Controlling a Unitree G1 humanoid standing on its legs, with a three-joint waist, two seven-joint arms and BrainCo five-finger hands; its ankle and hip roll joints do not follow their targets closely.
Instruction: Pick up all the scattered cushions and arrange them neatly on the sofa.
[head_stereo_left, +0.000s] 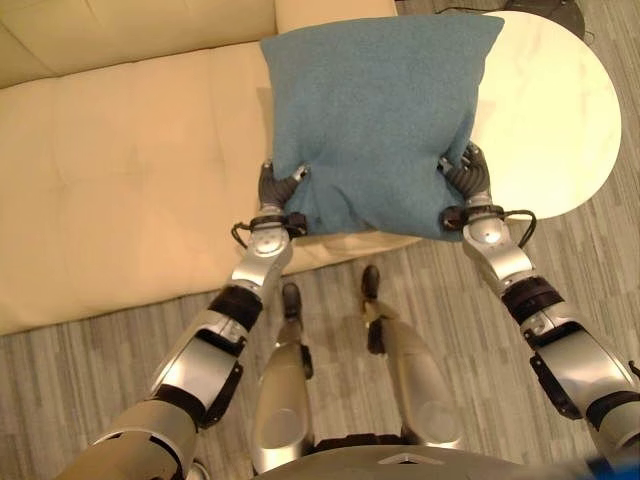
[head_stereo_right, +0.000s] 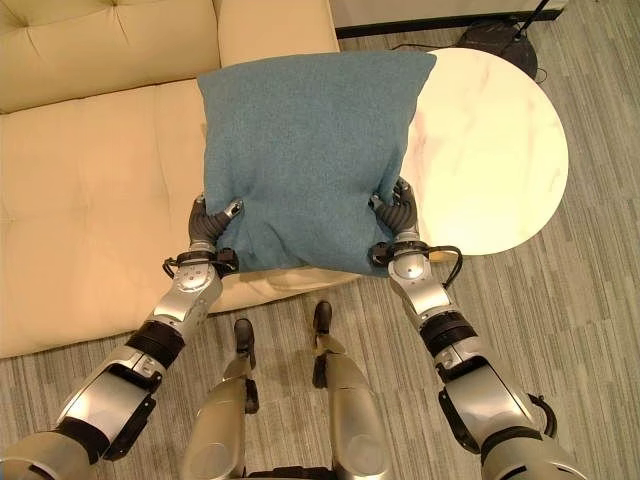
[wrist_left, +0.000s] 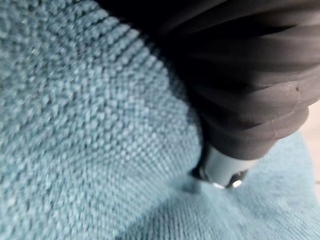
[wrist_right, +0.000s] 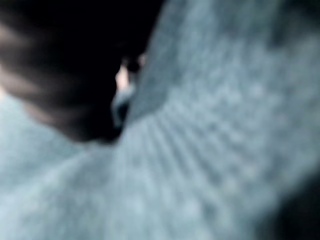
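**Both hands grip a blue cushion above the sofa's front edge**

The left hand has its fingers curled into the near left corner of the cushion, with the thumb pressed on top of the fabric. The right hand grips the near right corner the same way, fingers closing around the cloth. In the left wrist view a silver-tipped black finger digs into the weave and puckers it.

The cushion is held up between the two hands, over the right part of the sofa seat and partly over the round table. The table has a pale marble top and stands just beside the sofa's right end. The sofa is cream, with tufted seat panels and a back cushion behind. Grey wood-pattern floor lies in front.

The cushion is square, teal blue, coarsely woven and plump, creased where the hands pinch it.
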